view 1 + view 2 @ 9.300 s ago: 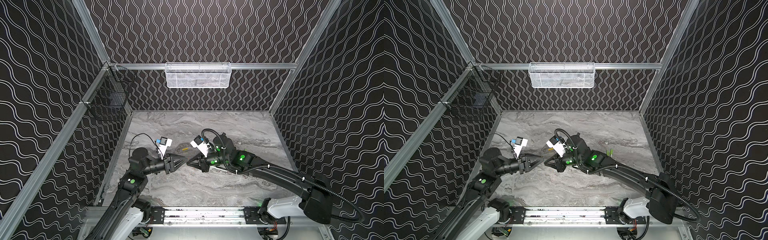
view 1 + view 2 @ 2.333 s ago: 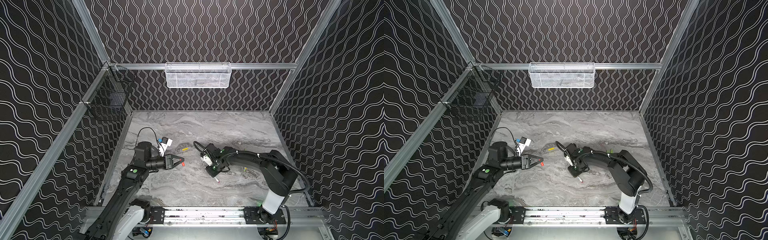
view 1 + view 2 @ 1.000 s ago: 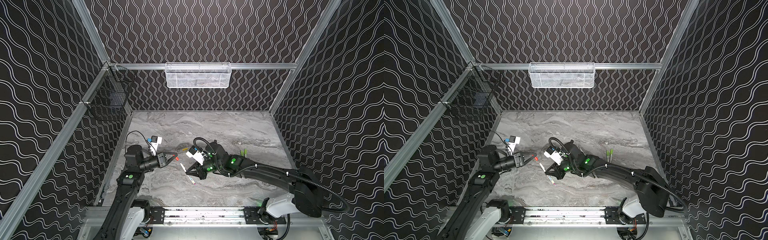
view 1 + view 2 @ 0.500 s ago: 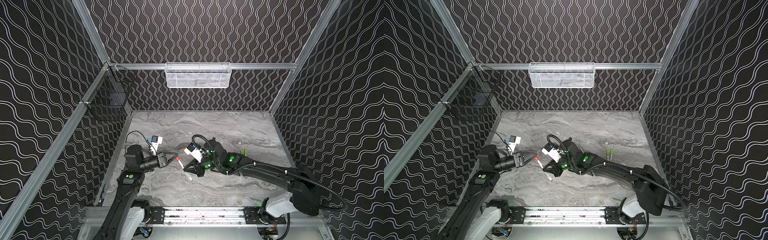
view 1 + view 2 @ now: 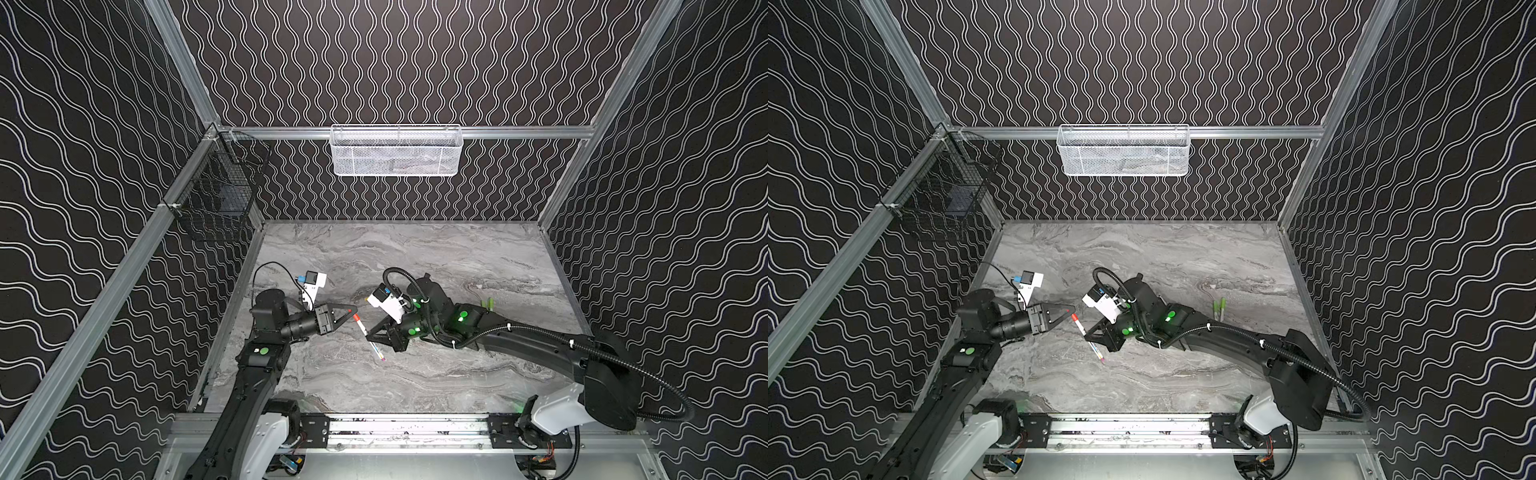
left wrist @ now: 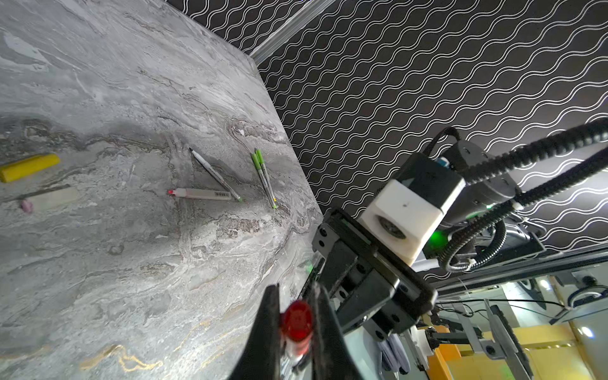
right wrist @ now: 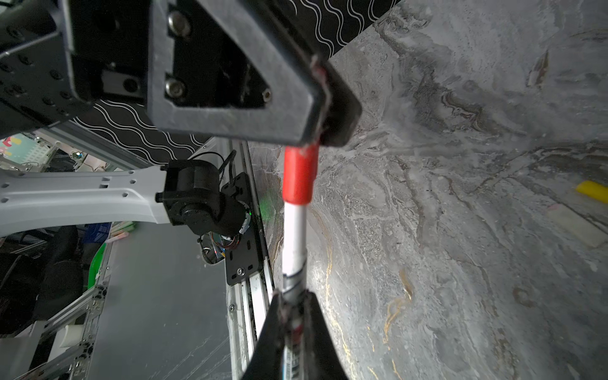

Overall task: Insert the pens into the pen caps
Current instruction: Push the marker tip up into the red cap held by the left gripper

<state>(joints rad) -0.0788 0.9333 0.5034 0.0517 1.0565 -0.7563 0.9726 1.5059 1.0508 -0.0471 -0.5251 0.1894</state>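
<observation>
My left gripper [image 5: 351, 311] is shut on a red pen cap [image 7: 297, 174], which also shows between its fingers in the left wrist view [image 6: 297, 320]. A white pen [image 7: 294, 237] runs out of that cap, slanting down to my right gripper [image 5: 371, 337], which is shut on its barrel [image 7: 291, 299]. Both arms hold this pair well above the table, left of the middle. On the table lie a yellow cap [image 6: 29, 167], a pale cap [image 6: 52, 197], a grey pen with a red tip [image 6: 200, 193] and a thin dark-tipped pen [image 6: 214, 174]. Two green-capped pens [image 5: 486, 303] lie side by side.
A white mesh basket [image 5: 397, 151] hangs on the back wall and a black wire basket [image 5: 216, 199] on the left wall. Patterned walls close in the marble table [image 5: 415, 257] on three sides. An aluminium rail [image 5: 395, 428] runs along the front edge.
My right gripper has moved down a little with the pen, and the pen's end now sits in the red cap. The left arm has moved left and down a little.
</observation>
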